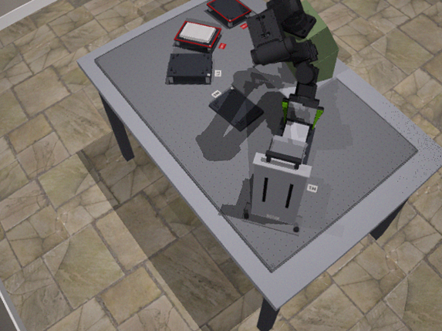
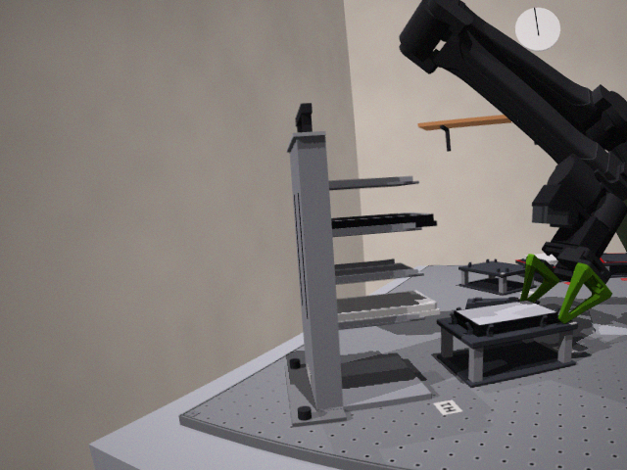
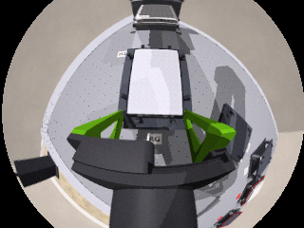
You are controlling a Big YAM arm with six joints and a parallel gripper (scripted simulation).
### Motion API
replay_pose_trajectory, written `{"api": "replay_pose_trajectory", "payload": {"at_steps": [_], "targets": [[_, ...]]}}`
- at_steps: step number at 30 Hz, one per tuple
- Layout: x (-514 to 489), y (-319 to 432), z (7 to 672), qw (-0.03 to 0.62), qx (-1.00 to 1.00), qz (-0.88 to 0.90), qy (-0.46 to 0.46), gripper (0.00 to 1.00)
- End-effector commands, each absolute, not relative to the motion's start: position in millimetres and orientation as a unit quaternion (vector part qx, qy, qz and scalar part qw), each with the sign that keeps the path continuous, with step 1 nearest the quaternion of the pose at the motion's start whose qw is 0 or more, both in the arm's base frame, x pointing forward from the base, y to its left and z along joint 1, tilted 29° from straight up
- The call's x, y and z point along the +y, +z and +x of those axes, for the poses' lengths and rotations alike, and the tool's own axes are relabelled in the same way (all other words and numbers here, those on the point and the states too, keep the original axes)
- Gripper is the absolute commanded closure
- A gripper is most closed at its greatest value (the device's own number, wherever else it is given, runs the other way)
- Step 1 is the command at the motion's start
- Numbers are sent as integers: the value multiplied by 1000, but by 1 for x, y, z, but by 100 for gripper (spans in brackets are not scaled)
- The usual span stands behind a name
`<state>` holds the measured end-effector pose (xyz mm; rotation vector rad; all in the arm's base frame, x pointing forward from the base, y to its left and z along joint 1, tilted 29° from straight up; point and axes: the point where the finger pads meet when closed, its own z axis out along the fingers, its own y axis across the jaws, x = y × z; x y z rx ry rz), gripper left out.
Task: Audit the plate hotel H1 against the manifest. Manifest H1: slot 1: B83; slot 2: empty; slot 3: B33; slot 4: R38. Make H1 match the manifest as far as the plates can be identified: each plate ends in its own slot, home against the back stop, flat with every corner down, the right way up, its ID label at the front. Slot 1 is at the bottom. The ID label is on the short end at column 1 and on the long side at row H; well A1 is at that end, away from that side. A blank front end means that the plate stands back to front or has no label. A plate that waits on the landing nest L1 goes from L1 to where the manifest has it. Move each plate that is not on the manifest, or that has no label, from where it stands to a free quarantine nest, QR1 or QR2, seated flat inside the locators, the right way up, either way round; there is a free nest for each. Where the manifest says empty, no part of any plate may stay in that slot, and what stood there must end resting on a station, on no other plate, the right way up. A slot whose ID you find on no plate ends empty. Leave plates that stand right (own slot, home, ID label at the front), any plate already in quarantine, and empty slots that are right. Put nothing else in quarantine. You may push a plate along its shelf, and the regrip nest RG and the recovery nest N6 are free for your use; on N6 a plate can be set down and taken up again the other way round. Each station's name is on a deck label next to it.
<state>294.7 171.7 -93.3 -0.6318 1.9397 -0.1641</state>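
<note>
The plate hotel H1 (image 2: 313, 273) (image 1: 281, 186) stands near the table's front. Its top shelf (image 2: 369, 185) looks bare. A black plate (image 2: 384, 219) lies on the third shelf and juts past the shelf's front. The second shelf (image 2: 374, 270) carries a low grey shape; I cannot tell whether it is a plate. A white plate (image 2: 387, 305) lies on the bottom shelf. Another white-topped plate (image 2: 499, 313) (image 1: 295, 133) (image 3: 154, 83) rests on the regrip nest RG (image 2: 506, 341). My gripper (image 2: 542, 309) (image 1: 299, 124) (image 3: 153, 113) is open, with its green fingers straddling that plate's end away from the hotel.
A red-framed quarantine nest holds a white plate (image 1: 198, 31). A second red-framed nest (image 1: 228, 8) has a dark top. A black raised nest (image 1: 188, 66) (image 2: 488, 275) and a flat dark nest (image 1: 236, 107) lie mid-table. The green arm base (image 1: 323, 50) stands at the back right.
</note>
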Motion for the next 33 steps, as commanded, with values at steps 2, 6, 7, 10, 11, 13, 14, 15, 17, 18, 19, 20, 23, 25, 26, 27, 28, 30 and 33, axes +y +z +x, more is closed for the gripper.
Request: {"api": "replay_pose_trajectory", "payload": {"at_steps": [2,6,7,10,11,13,14,15,17,18,19,20,23,25,26,27,28,30,33], "targets": [[172,-91,302,539,801,-254,-65,0],[172,-91,302,539,801,-254,-65,0],[172,-91,302,539,801,-254,-65,0],[172,-91,302,539,801,-254,-65,0],[172,-91,302,539,801,-254,-65,0],[172,-91,302,539,801,-254,-65,0],[172,-91,302,539,801,-254,-65,0],[172,-91,302,539,801,-254,-65,0],[172,-91,302,539,801,-254,-65,0],[172,-91,302,539,801,-254,-65,0],[172,-91,302,539,801,-254,-65,0],[172,-91,302,539,801,-254,-65,0],[172,-91,302,539,801,-254,-65,0],[172,-91,302,539,801,-254,-65,14],[172,-91,302,539,801,-254,-65,14],[172,-91,302,539,801,-254,-65,14],[172,-91,302,539,801,-254,-65,14],[172,-91,302,539,801,-254,-65,14],[172,-91,302,539,801,-254,-65,14]]}}
